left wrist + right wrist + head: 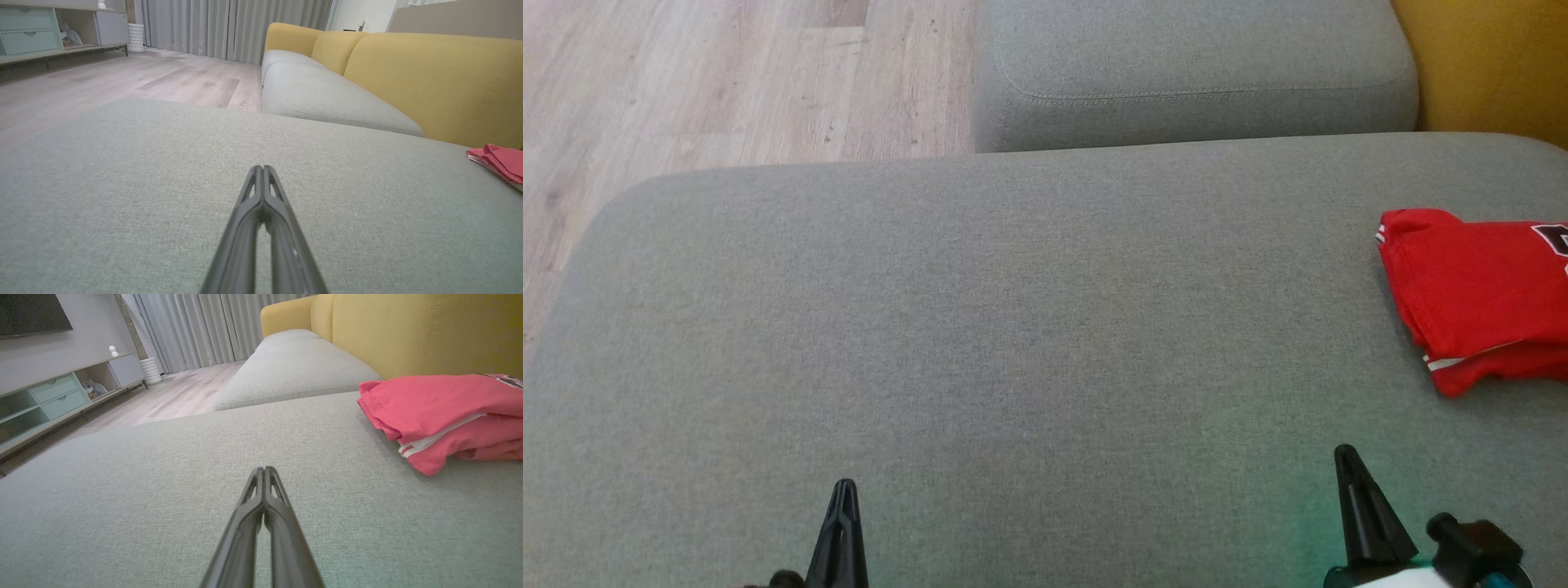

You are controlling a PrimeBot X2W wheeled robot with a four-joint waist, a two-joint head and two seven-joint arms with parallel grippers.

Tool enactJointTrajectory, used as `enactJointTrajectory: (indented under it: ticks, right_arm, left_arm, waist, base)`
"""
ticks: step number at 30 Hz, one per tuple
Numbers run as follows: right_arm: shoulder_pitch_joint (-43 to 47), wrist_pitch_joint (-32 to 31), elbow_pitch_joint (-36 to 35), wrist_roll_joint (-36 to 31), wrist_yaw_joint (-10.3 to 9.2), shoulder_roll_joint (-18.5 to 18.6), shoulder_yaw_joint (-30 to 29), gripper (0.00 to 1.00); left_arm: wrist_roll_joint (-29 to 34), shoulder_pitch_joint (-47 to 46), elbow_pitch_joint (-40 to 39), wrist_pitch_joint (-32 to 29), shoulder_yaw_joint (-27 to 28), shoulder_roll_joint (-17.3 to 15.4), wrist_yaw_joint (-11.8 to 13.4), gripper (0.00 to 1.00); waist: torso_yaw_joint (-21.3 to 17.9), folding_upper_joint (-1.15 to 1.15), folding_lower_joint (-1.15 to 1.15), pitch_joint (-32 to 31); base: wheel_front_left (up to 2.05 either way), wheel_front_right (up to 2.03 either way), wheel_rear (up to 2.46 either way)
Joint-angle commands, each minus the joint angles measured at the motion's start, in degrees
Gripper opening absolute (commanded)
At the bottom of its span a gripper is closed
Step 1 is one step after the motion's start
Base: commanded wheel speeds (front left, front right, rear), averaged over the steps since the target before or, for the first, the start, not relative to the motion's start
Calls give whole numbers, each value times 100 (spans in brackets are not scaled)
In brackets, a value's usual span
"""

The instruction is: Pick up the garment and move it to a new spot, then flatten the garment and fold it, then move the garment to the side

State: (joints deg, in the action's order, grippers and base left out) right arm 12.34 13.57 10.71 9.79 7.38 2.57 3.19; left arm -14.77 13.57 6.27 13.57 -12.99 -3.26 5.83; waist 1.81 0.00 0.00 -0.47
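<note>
- Dark fingers of the left gripper (844, 486) are pressed together on nothing, low over the seat (1013, 327).
- The right gripper (1346, 451) is likewise pinched tight and empty, near the garment but apart from it.
- The red garment (1474, 294) lies in folded layers at the seat's right side, by the yellow back (1486, 57). It looks set aside there, so neither gripper needs a hold.

What we cannot make out

The red garment (1478, 294) at the right of the grey cushion (1013, 343) runs off the right edge, so we cannot trace its full outline. Its dark print (1553, 238) is cut through and unreadable. Far left, a small white object (112, 350) on the cabinet (61, 396) and a pale thing (93, 388) in its open shelf are too small for us to identify.
</note>
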Motion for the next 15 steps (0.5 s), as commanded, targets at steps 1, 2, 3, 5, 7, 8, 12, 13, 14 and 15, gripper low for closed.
enactJointTrajectory:
  ticks: [1, 2, 3, 5, 7, 8, 12, 13, 14, 15]
  right_arm:
    - [-185, -35, -160, 207, 1, 43, -18, 0]
    - [-201, -47, -154, 282, 1, 48, -20, 0]
    - [-216, -60, -148, 357, 1, 53, -22, 0]
    - [-247, -84, -138, 506, 1, 61, -27, 0]
    - [-277, -109, -128, 654, 1, 70, -32, 0]
    - [-291, -122, -124, 728, 1, 74, -34, 0]
    - [-349, -173, -107, 1023, 2, 88, -46, 0]
    - [-363, -186, -103, 1097, 2, 92, -49, 0]
    - [-377, -199, -99, 1170, 2, 95, -53, 0]
    - [-391, -212, -95, 1244, 2, 99, -56, 0]
  left_arm:
    - [-182, -180, -153, -40, 74, -25, -45, 0]
    - [-253, -197, -141, -52, 84, -29, -57, 0]
    - [-323, -214, -130, -64, 94, -33, -70, 0]
    - [-464, -248, -106, -89, 113, -41, -95, 0]
    - [-605, -282, -84, -114, 134, -49, -119, 0]
    - [-675, -299, -73, -126, 144, -52, -131, 0]
    - [-955, -364, -30, -177, 186, -66, -179, 0]
    - [-1025, -381, -20, -190, 197, -70, -190, 0]
    - [-1095, -397, -10, -203, 207, -73, -202, 0]
    - [-1165, -413, -1, -216, 218, -76, -213, 0]
  waist:
    - [-2, 0, 0, 1]
    - [-4, 0, 0, 1]
    - [-5, 0, 0, 2]
    - [-8, 0, 0, 3]
    - [-11, 0, 0, 3]
    - [-13, 0, 0, 4]
    - [-19, 0, 0, 6]
    - [-20, 0, 0, 6]
    - [-22, 0, 0, 7]
    - [-24, 0, 0, 8]
  base:
    - [0, 0, 0]
    - [0, 0, 0]
    - [0, 0, 0]
    - [0, 0, 0]
    - [0, 0, 0]
    - [0, 0, 0]
    - [0, 0, 0]
    - [0, 0, 0]
    - [0, 0, 0]
    - [0, 0, 0]
